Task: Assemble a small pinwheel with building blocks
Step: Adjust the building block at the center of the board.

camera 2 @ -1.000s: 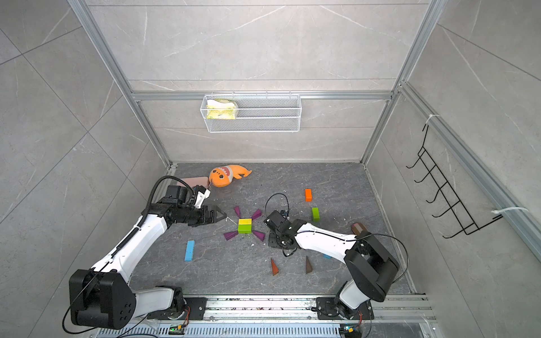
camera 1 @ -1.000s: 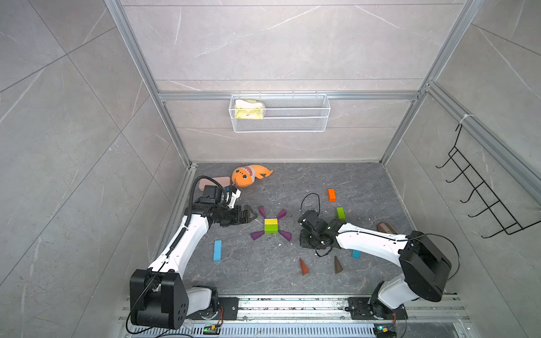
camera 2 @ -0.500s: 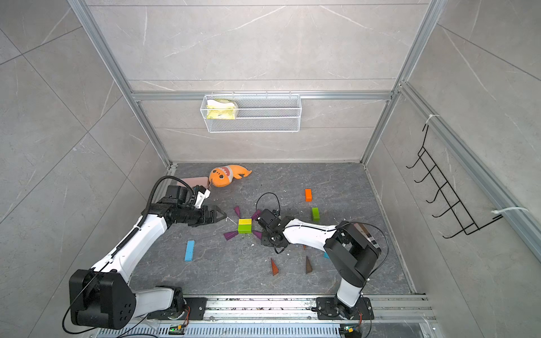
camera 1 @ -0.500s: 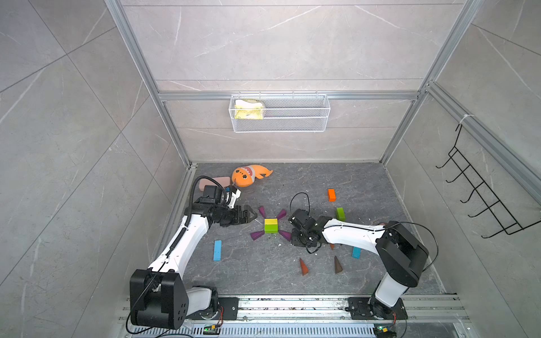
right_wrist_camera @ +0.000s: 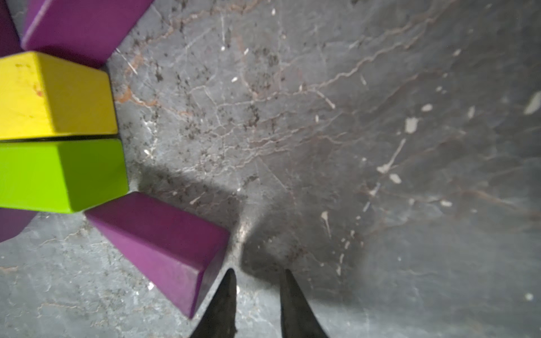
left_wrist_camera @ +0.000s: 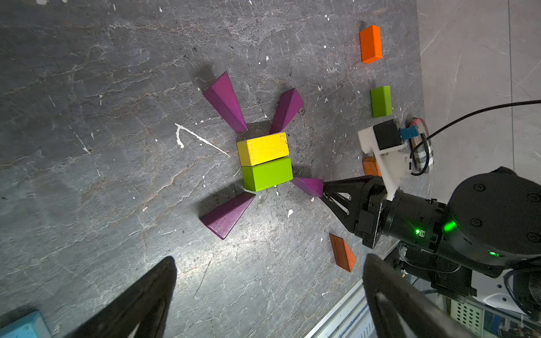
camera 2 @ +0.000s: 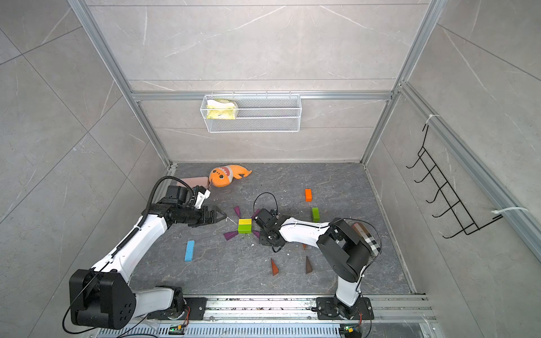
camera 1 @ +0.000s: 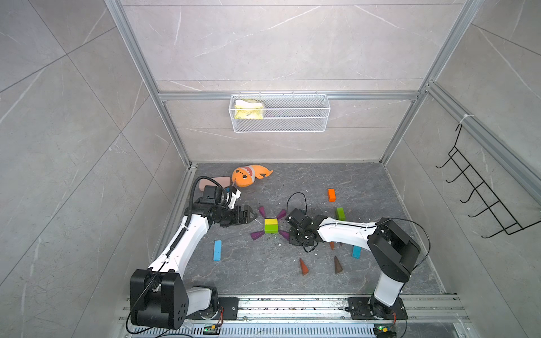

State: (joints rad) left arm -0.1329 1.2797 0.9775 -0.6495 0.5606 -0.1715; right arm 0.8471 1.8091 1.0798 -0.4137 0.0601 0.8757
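Note:
In both top views a yellow brick (camera 1: 270,222) and a green brick (camera 1: 270,229) lie side by side as a hub. Several purple wedges (left_wrist_camera: 225,101) point inward at the hub's corners. My right gripper (right_wrist_camera: 257,272) is shut and empty. Its tips (left_wrist_camera: 323,188) rest low against the wide end of one purple wedge (right_wrist_camera: 158,240), on the hub's near right corner. My left gripper (camera 1: 253,215) hovers open and empty to the left of the hub. Its fingers (left_wrist_camera: 158,281) stand wide apart over bare floor.
Loose blocks lie around: an orange brick (camera 1: 331,195), a green brick (camera 1: 340,213), two blue bars (camera 1: 217,250) (camera 1: 356,251), an orange wedge (camera 1: 303,267) and a brown wedge (camera 1: 337,264). An orange plush shark (camera 1: 248,175) and a pink case (camera 1: 213,183) sit at the back left.
My right gripper has slid left across the floor, from right of the pinwheel up to the near right purple wedge. The left arm has not moved.

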